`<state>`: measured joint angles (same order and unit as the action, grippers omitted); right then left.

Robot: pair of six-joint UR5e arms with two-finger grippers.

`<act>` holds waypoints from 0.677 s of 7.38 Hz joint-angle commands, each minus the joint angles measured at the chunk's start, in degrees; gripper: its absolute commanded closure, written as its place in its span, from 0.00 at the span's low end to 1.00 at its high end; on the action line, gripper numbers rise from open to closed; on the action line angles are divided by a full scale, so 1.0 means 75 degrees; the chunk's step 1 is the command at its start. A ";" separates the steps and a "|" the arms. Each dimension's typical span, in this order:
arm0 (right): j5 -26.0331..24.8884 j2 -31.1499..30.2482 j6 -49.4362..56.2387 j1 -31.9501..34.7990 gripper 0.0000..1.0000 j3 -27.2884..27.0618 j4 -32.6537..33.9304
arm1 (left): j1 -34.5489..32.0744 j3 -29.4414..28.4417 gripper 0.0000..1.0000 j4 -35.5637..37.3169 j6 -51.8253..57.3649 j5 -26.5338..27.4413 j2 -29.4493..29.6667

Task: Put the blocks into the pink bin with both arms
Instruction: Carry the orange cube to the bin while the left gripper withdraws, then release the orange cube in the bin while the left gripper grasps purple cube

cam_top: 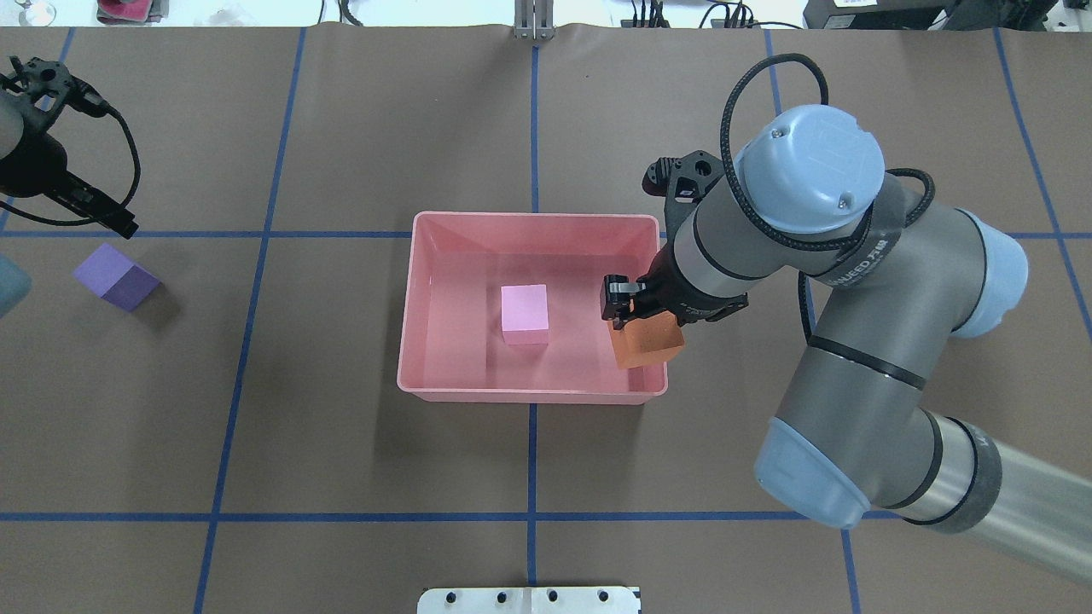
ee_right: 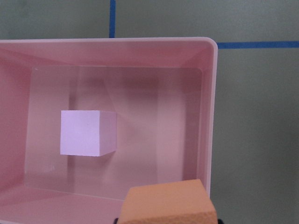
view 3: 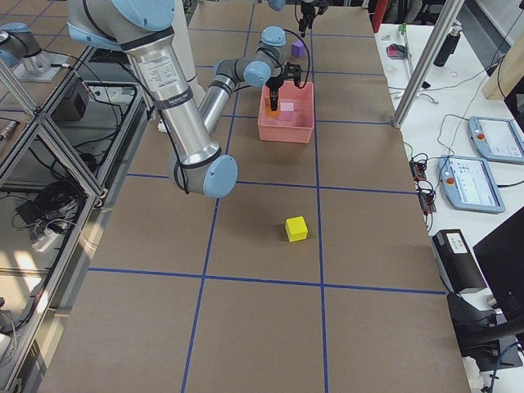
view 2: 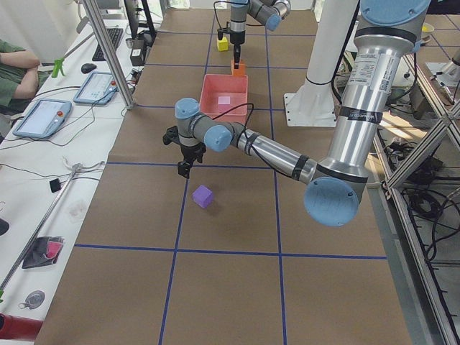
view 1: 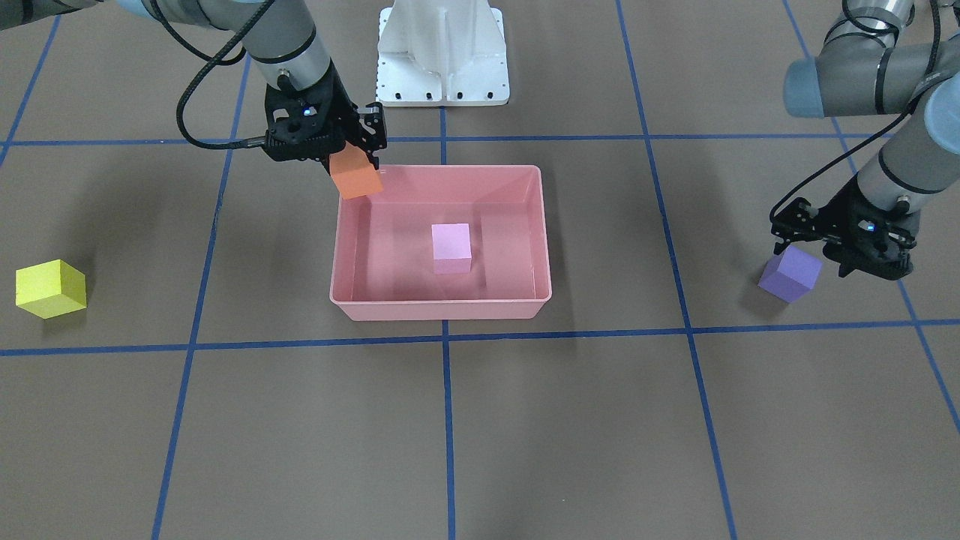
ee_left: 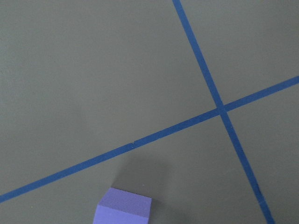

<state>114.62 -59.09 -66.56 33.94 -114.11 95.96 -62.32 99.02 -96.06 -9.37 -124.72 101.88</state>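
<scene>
My right gripper [view 1: 354,166] is shut on the orange block [view 1: 356,180] and holds it above the pink bin's [view 1: 442,309] corner nearest the robot; the block also shows at the bottom of the right wrist view [ee_right: 168,203] over the bin's rim [ee_right: 211,116]. The pale pink-lilac block [view 1: 451,247] lies in the middle of the bin. The purple block [view 1: 789,274] lies on the table on my left side. My left gripper [view 2: 184,169] hovers beside and above it, open and empty. The yellow block [view 1: 50,289] lies alone on my right side.
The white fixed pedestal [view 1: 442,52] stands behind the bin at the robot's edge. Blue tape lines cross the brown table. An operator, tablets and cables sit on the side bench [view 2: 43,115] beyond the table.
</scene>
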 commanded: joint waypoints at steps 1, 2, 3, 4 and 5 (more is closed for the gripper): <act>-0.0096 0.0295 -0.0031 -0.0096 1.00 0.0330 -0.0009 | -0.0035 -0.0310 0.00 -0.0128 0.0476 0.0000 -0.0060; -0.0095 0.0320 -0.0089 -0.0096 1.00 0.0378 -0.0021 | 0.0000 -0.0370 0.00 -0.0408 0.0453 0.0000 -0.0304; -0.0107 0.0379 -0.0124 -0.0096 1.00 0.0471 -0.0021 | 0.0024 -0.0486 0.00 -0.0782 0.0383 0.0000 -0.0550; -0.0177 0.0391 -0.0125 -0.0096 1.00 0.0565 -0.0044 | 0.0035 -0.0696 0.00 -0.1122 0.0011 0.0000 -0.0622; -0.0189 0.0449 -0.0125 -0.0096 1.00 0.0740 -0.0056 | 0.0036 -0.0965 0.00 -0.1648 -0.0410 0.0000 -0.0623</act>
<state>113.47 -56.18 -67.44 33.23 -109.93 95.67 -62.12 94.00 -104.10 -9.06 -124.72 97.72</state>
